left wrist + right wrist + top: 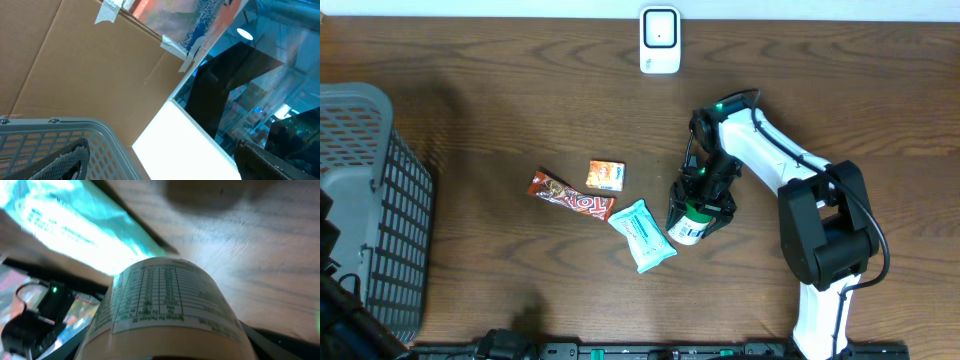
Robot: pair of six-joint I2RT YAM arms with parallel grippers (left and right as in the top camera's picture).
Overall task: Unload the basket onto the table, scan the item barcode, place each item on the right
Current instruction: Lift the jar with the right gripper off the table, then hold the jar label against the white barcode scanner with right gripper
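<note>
Firstly, from overhead, the step in hand is judged to be the pick-up. The bottle (pixel 688 230) is found lying tilted on the table (pixel 500 120), just right of the pouch (pixel 642 235). It is enclosed by the right gripper (pixel 702 200), whose jaws are seen on both its sides. The scanner (pixel 660 40) is placed at the far edge, well apart from the bottle. The next move, it is judged, calls for the bottle to be lifted, carried to the scanner and turned until the barcode is faced to its window. Where the barcode is printed cannot be told. A bar (pixel 570 197) and a small box (pixel 605 175) are laid left of the pouch, and a basket (pixel 380 200) is set at the left edge. The table is of dark brown wood with visible grain.

Next, from the left wrist, the left gripper (pixel 167 167) is seen with its fingers wide apart and nothing between them. It is held above the basket rim. Beyond it, cardboard (pixel 90 65) fixed with tape (pixel 107 12), a bright white panel (pixel 175 140) and a bluish room with a ceiling lamp (pixel 244 33) are made out.

Lastly, from the right wrist, the bottle is shown very close, with its label (pixel 165 300) and a printed table turned to the camera. The space between the fingers is filled by it, so the jaws are judged to be clamped on it. No barcode is recognised on this side. The pouch and the wood are seen behind it.
</note>
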